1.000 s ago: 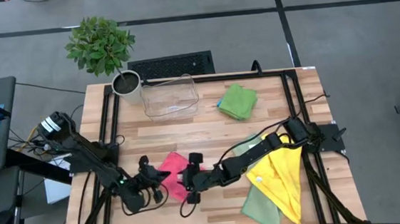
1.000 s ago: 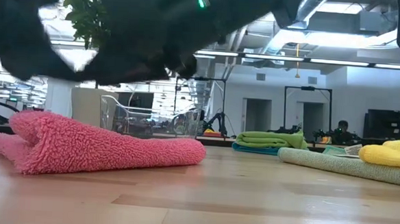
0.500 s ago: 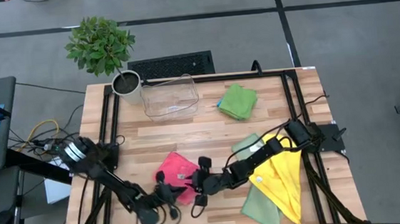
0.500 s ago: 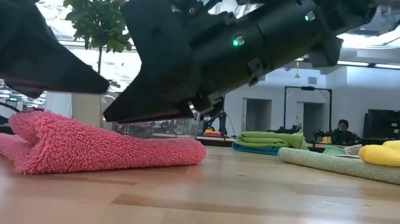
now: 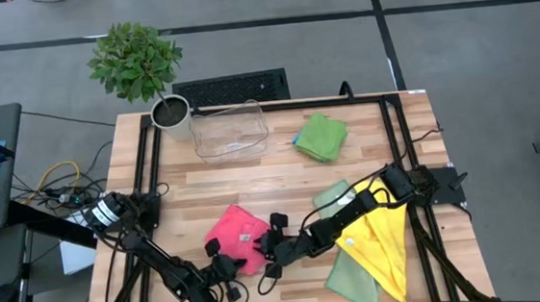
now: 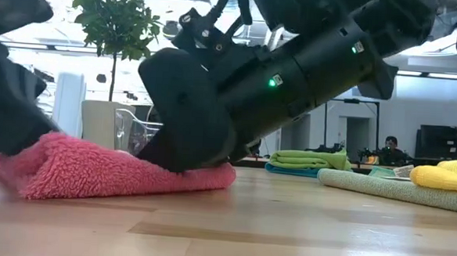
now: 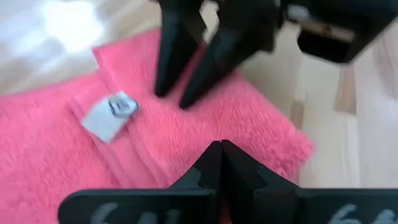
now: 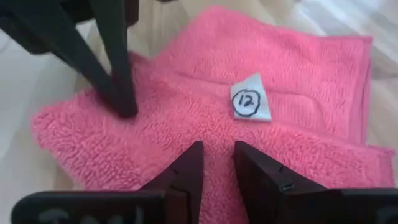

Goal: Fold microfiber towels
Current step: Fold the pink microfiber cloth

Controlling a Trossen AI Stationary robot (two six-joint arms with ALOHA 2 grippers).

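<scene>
A pink towel (image 5: 235,236), folded, lies flat near the table's front middle, its white tag (image 8: 250,103) facing up. My left gripper (image 5: 223,269) is shut, its tips on the towel's near edge. My right gripper (image 5: 274,248) stands at the towel's right end, its fingers nearly together with their tips down in the pile. In the low view the right gripper (image 6: 181,158) leans down onto the towel (image 6: 93,172). My left gripper presses its shut fingertips (image 8: 124,107) down on the towel's top layer near its near edge (image 7: 205,140), slanting down from the near left. The towel lies flat on the table. My right gripper has its two fingertips (image 7: 185,99) sunk into the towel's right end (image 8: 214,134), a narrow strip of pile between them. It slants down from the table's right. The towel stays on the table, dented under the tips (image 6: 199,169).
A yellow towel (image 5: 380,234) lies over pale sage green ones (image 5: 350,278) at the front right, under the right arm. A folded bright green towel (image 5: 321,135) lies on a blue one at the back right. A clear bin (image 5: 230,131) and a potted plant (image 5: 169,112) stand at the far edge.
My left gripper has gone toward the table's near edge and a little right, ending at the pink towel's near edge. My right gripper has come down from above the towel onto its right end. The towel has stayed in place.
</scene>
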